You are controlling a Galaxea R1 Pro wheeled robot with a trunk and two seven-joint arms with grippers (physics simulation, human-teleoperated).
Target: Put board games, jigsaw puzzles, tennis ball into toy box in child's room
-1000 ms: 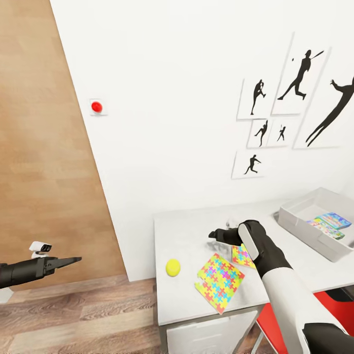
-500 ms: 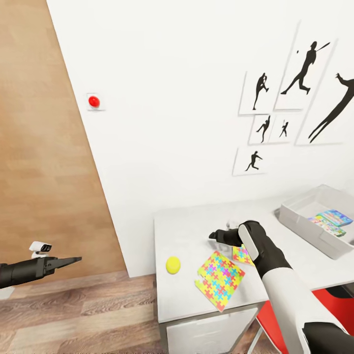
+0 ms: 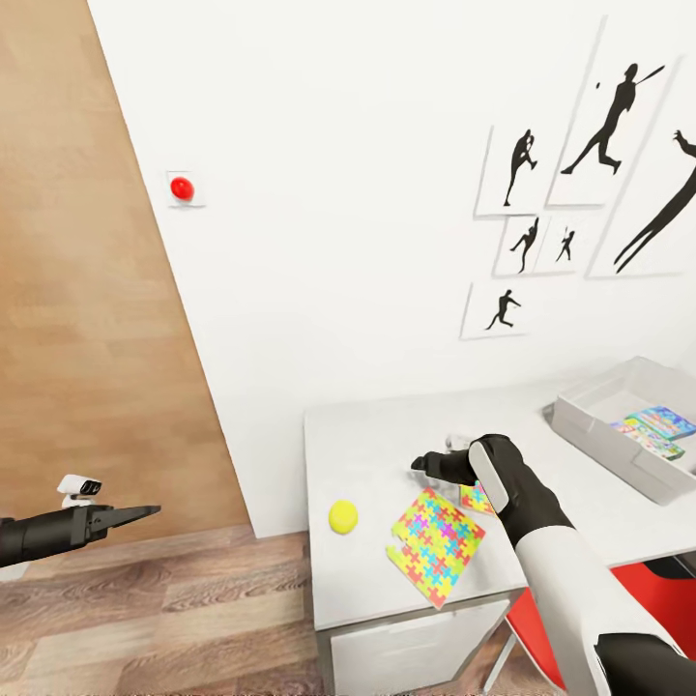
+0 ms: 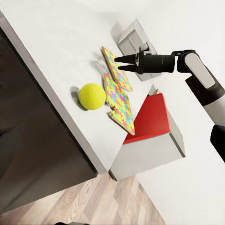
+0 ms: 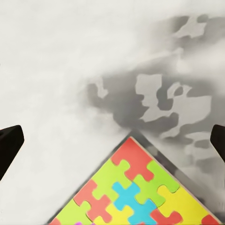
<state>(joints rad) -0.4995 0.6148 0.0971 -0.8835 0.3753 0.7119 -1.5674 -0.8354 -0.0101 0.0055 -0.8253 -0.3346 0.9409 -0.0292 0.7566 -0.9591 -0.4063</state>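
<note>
Table (image 3: 367,445): two jigsaw puzzles (image 3: 435,544), one tennis ball (image 3: 342,515).

A small fuzzy yellow-green tennis ball (image 3: 342,516) lies on the glossy pale grey table (image 3: 367,445). To its right, a flat jigsaw puzzle sheet (image 3: 437,546) shows interlocking red, yellow, green, blue and pink pieces. At far right, a pale grey toy box (image 3: 590,425) holds a blue multicoloured board game (image 3: 653,429). White wall, black sports silhouette pictures (image 3: 599,145), one red round button (image 3: 181,188).
</note>
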